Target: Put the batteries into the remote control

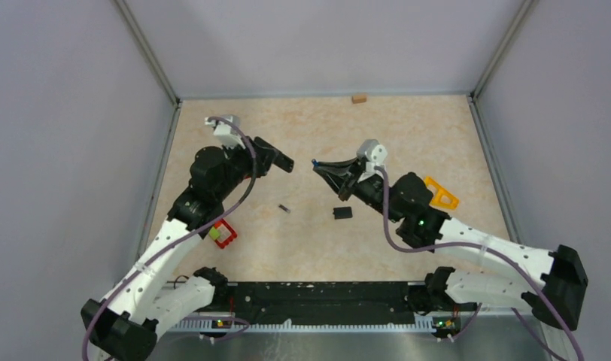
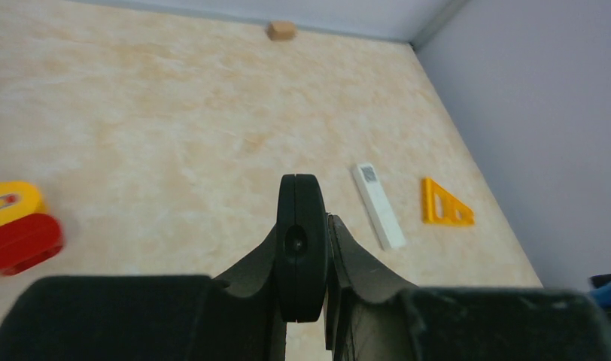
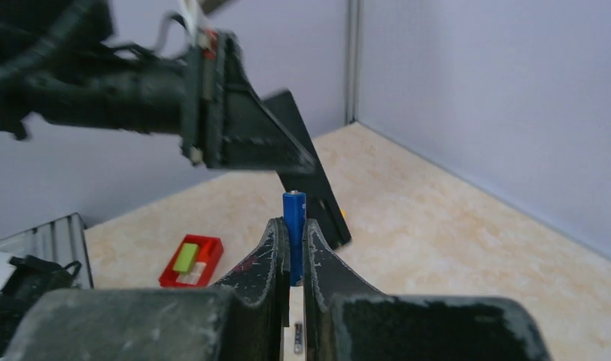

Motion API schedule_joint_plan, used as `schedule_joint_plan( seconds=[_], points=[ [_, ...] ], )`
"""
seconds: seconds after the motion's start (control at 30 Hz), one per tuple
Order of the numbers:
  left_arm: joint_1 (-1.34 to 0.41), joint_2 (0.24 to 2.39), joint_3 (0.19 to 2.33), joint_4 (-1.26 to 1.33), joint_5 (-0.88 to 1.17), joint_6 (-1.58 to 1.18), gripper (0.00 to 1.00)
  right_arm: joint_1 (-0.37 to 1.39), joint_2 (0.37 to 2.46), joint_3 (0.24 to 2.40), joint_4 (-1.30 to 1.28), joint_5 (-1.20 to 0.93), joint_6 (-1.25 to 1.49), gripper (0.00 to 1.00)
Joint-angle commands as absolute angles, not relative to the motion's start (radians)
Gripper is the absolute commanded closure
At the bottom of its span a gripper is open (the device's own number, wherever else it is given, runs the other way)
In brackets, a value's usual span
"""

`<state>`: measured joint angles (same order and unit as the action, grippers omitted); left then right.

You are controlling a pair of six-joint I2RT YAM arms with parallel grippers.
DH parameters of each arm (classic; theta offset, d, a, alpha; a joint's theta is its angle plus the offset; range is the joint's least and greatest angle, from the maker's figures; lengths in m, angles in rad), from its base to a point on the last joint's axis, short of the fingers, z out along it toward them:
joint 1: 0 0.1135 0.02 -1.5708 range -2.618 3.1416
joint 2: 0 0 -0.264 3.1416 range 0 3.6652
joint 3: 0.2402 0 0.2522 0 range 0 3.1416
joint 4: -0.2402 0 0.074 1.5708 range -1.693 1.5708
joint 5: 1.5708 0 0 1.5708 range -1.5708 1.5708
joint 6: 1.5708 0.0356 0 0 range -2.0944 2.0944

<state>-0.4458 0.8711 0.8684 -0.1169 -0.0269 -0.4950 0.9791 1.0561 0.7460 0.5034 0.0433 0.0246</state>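
**A:** Where is the left gripper (image 1: 271,156)?

**B:** It is raised over the beige marbled table (image 1: 415,128), left of centre. Its jaws are clamped on a slim black flat remote control (image 1: 282,160). From the left wrist camera the remote shows end-on, pinched between the two fingers.

**A:** And the right gripper (image 1: 320,165)?

**B:** It faces the left one, close to it but apart. Its jaws are pressed tight on a small blue cylindrical battery (image 3: 293,209). The battery stands upright between the fingertips, with its top poking above them. In the right wrist view it sits just in front of the remote's lower part, and I cannot tell whether the two touch.

**A:** Any other batteries?

**B:** A small dark battery (image 1: 284,208) lies on the table, nearer the arm bases than the gap between the grippers.

**A:** What else is there?

**B:** A flat black square piece (image 1: 342,213) lies to the right of the dark battery, near the right arm. An orange plastic triangle (image 1: 442,193) lies beside that arm. In the left wrist view a white slim bar (image 2: 378,204) lies just left of the triangle. A red tray (image 1: 229,238) holding a yellow-green piece rests by the left arm. A small tan block (image 1: 359,98) sits at the far wall.
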Motion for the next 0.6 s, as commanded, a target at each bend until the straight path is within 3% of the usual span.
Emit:
schedule_joint_plan(
  seconds=[0.0, 0.23, 0.57],
  points=[
    [-0.443, 0.974, 0.902, 0.044, 0.401, -0.508, 1.0, 0.975, 0.949, 0.736, 0.564, -0.097, 0.007, 1.0],
    [-0.443, 1.078, 0.907, 0.204, 0.657, -0.656, 1.0, 0.975, 0.875, 0.752, 0.47, -0.184, -0.021, 1.0],
    [-0.394, 1.131, 0.89, 0.356, 0.816, -0.829, 1.0, 0.976, 0.904, 0.798, 0.272, -0.066, 0.074, 1.0]
  ],
)
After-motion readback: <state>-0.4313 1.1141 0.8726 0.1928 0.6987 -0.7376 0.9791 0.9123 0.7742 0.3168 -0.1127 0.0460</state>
